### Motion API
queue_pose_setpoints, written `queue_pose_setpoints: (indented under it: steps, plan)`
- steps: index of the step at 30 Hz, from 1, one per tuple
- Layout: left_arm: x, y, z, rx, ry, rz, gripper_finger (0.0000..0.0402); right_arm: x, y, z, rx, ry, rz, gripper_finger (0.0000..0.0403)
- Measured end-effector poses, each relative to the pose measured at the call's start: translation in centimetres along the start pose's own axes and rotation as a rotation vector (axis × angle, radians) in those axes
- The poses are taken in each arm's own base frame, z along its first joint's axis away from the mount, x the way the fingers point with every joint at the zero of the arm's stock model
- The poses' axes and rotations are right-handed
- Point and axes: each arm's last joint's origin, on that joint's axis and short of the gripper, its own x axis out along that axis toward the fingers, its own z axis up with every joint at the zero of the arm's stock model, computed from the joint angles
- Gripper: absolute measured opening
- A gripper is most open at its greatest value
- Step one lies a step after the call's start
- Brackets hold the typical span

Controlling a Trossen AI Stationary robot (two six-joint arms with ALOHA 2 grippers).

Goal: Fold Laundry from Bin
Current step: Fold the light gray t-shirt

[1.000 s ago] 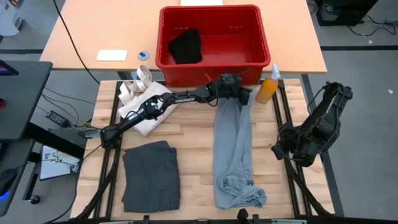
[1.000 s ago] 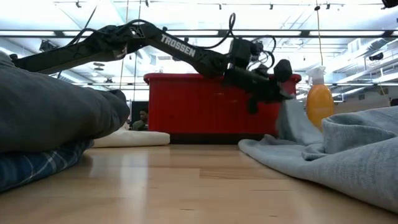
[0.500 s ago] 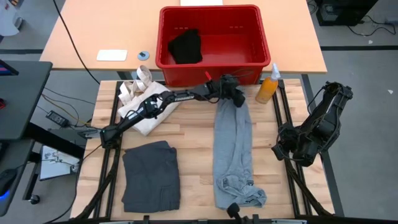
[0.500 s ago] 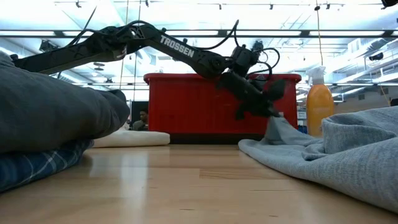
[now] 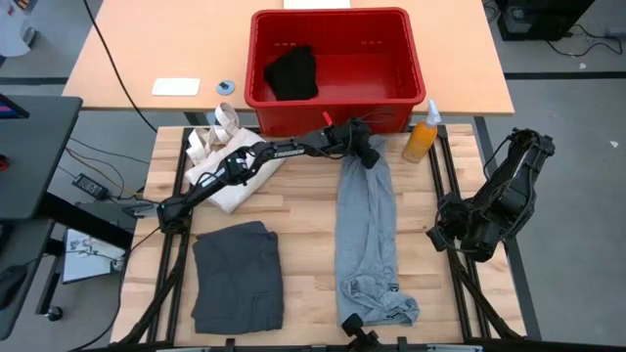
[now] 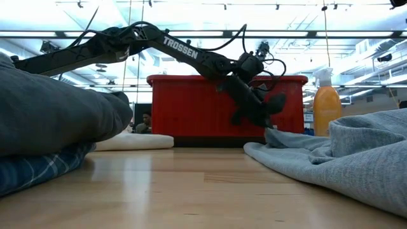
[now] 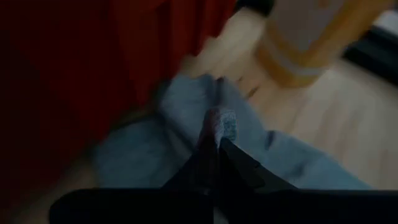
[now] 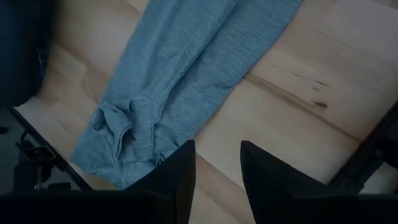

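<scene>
The light grey piece [image 5: 367, 240] lies in a long strip on the wooden table [image 5: 303, 235], running away from the red bin [image 5: 337, 68] toward the table's near edge. Its far end, just in front of the bin wall, is pinched in the left gripper [image 5: 370, 156], whose fingers are closed tight on a small fold of the cloth [image 7: 221, 121]. The garment is smooth along most of its length and bunched into wrinkles at the end farthest from the bin. The left arm reaches out long and low from the table's left side, its wrist angled down beside the bin. The right gripper [image 8: 217, 171] hangs off the table's right side, well away from the bin, fingers parted and holding nothing.
</scene>
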Motion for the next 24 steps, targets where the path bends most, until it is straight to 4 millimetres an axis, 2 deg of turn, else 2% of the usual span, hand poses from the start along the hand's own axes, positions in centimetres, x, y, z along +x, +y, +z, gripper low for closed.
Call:
queue_pose_setpoints:
  steps: [5,12,16,20,24]
  plan:
    - [-0.1,0.4,-0.7,-0.035,0.067,0.096,0.0016,0.0,0.0,0.0,0.011,-0.011,0.004,0.0134]
    - [-0.4,0.6,-1.2,-0.043,0.135,0.119,0.0016,0.0,0.0,0.0,0.010,-0.011,0.001,0.0134]
    - [-1.3,0.6,-0.8,-0.049,0.168,0.130,0.0020,0.0,0.0,0.0,0.009,-0.014,-0.002,0.0134]
    - [-2.1,0.4,-0.1,0.007,0.164,0.118,0.0055,0.0,0.0,0.1,0.020,-0.038,0.007,0.0134]
    - [-3.2,0.1,0.9,0.066,0.149,0.106,0.0115,0.0,0.0,0.2,0.022,-0.059,0.014,0.0134]
